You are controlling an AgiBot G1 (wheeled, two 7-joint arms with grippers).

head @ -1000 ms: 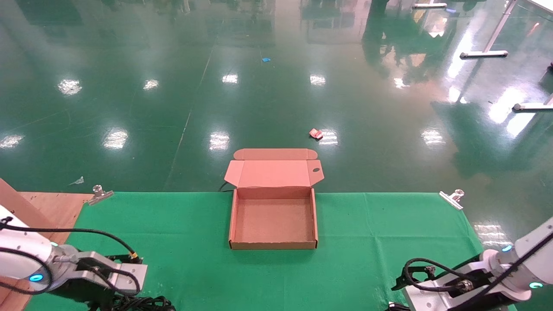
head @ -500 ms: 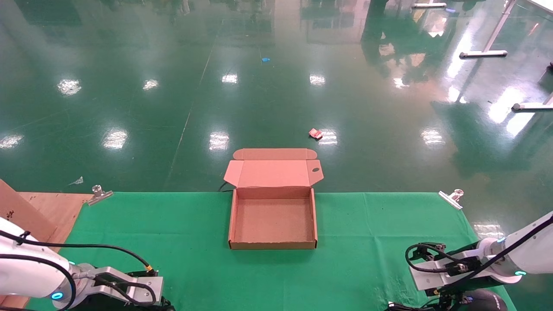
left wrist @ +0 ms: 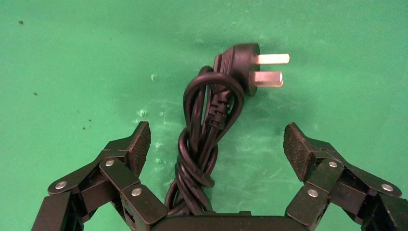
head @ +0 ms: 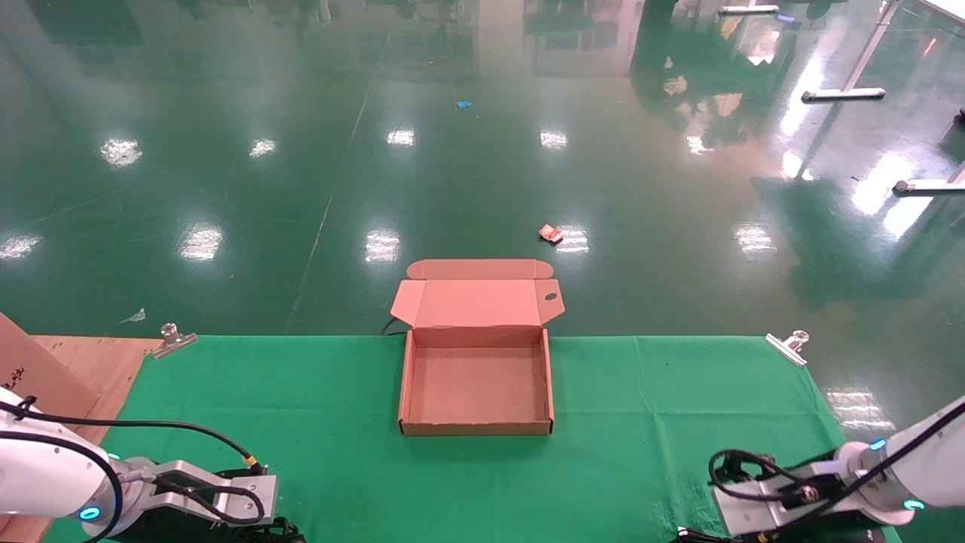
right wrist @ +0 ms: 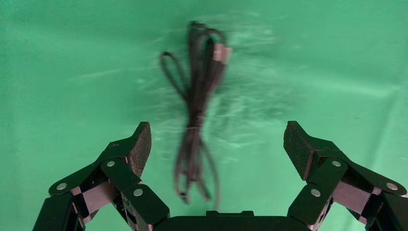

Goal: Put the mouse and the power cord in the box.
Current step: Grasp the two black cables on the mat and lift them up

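A: Any labels readable? Where's everything?

B: Nope, no legible writing. The box (head: 476,385) sits lid-open mid counter (head: 317,422). Left tool (left wrist: 216,144) is spread wide over the power cord (left wrist: 211,120); right tool (right wrist: 216,144), also wide, is over a thin bundled wire (right wrist: 197,110).

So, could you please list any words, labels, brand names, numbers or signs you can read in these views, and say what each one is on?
None can be read.
Large brown carton beside the table: small dark printed marks, too small to read.
The box: plain cardboard, no print showing.
The power cord, under the open left pincer: no lettering visible on the plug.
Thin bundled wire under the open right pincer: blurred, no marking legible.
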